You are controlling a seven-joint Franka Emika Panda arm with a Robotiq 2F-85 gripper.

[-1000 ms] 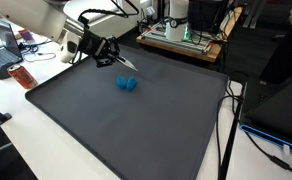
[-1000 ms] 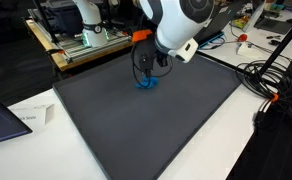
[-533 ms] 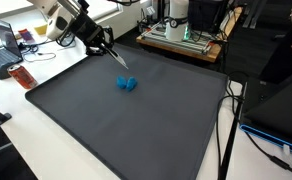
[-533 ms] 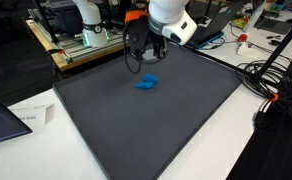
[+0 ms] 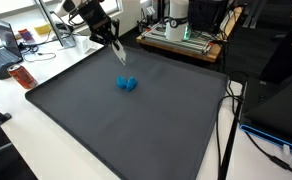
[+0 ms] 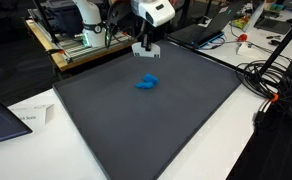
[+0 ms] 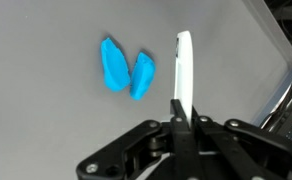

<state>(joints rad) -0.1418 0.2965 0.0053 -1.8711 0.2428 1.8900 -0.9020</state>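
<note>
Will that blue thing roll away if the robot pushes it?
Probably not: the blue thing looks like two flattish, pointed lobes, not round, so it would likely slide on the gray mat. It looks small, so probably light. Soft or stiff, I cannot tell.

In an exterior view, a blue object [image 5: 127,83] is seen on the dark mat [image 5: 136,130] well in from its far edge. The gripper [image 5: 121,60], jaws closed on a white object, is held above the blue one, apart.
</note>
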